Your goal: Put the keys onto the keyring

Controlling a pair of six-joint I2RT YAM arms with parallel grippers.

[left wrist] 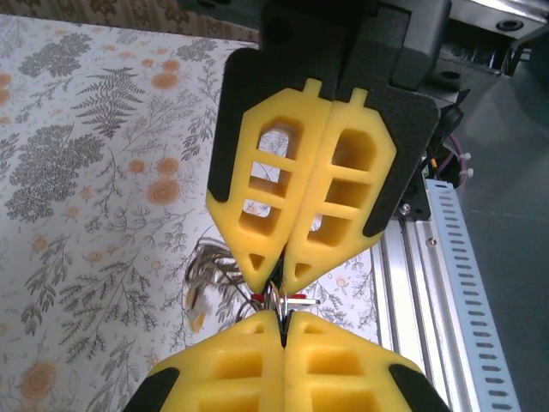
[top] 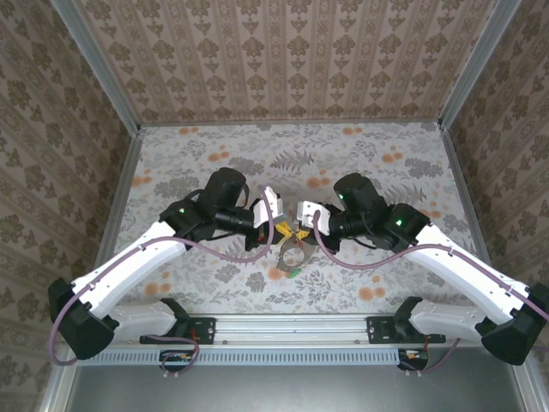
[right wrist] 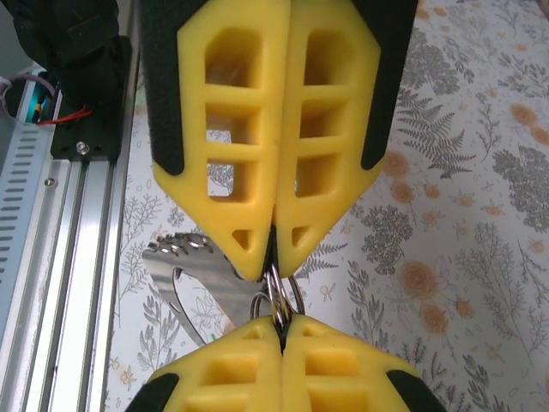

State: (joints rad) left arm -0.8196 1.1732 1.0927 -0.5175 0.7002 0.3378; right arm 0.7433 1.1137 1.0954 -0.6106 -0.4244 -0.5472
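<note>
Left tool (left wrist: pixel 283 322), right tool (right wrist: pixel 281 326): both clamped tip-to-tip on keyring (right wrist: pixel 280 299); we judge threading underway, next calls for tiny, steady twist.

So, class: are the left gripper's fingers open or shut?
Shut: the left gripper has its yellow fingers flush together, tips pinching a thin metal ring.

left hand (top: pixel 284 230) left | right hand (top: pixel 302 230) right, tips meeting | keyring (right wrist: pixel 287 296) between tips | keys (top: pixel 292 260) just nearward of both

arms (top: pixel 129 262): white links, black joints | cables (top: pixel 223 253): purple | fingers (right wrist: pixel 262 172): yellow (slotted, black-backed) | lights (top: pixel 183 209): green
</note>
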